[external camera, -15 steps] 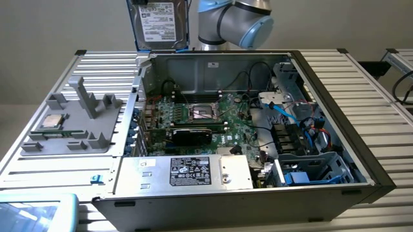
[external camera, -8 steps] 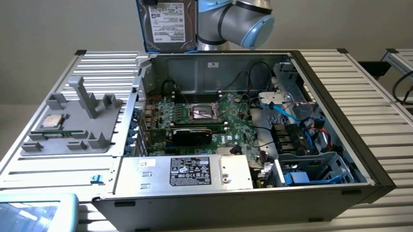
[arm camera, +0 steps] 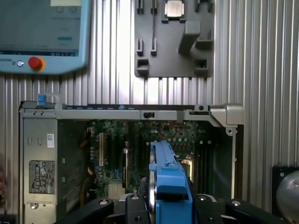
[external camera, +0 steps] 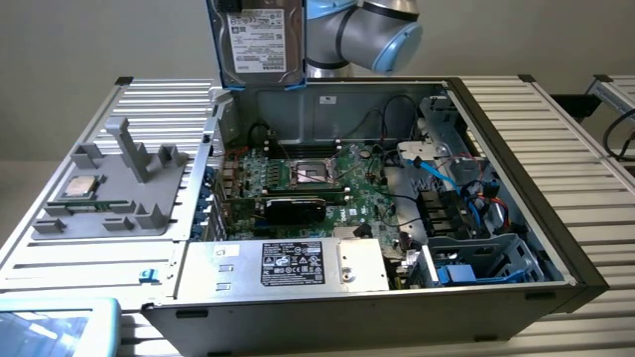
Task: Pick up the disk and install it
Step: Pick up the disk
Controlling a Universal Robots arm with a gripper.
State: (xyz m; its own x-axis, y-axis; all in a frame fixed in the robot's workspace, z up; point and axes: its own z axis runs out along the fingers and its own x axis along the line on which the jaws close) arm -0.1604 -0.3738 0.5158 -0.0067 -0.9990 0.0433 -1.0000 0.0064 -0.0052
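The slatted bench point(external camera: 555, 126) carries an open computer case point(external camera: 337, 111). Above the case's far wall the disk point(external camera: 260, 37) stands on edge, long axis upright, label facing the exterior view. It is well apart from the blue bay point(external camera: 476, 264) in the case's near corner, on the exterior view's right. The end effector point(arm camera: 170, 207) is clamped on the disk's blue carrier.

You have open air above the computer case point(external camera: 337, 108); the disk point(external camera: 260, 37) hangs clear over its rear wall. Inside, the power supply point(external camera: 297, 260) fills the front corner on the exterior view's left, and loose cables point(external camera: 436, 169) crowd the drive cage point(external camera: 486, 256) side. The motherboard point(external camera: 367, 195) lies open from above. A grey fixture point(external camera: 109, 186) occupies the tabletop point(external camera: 555, 126) alongside.
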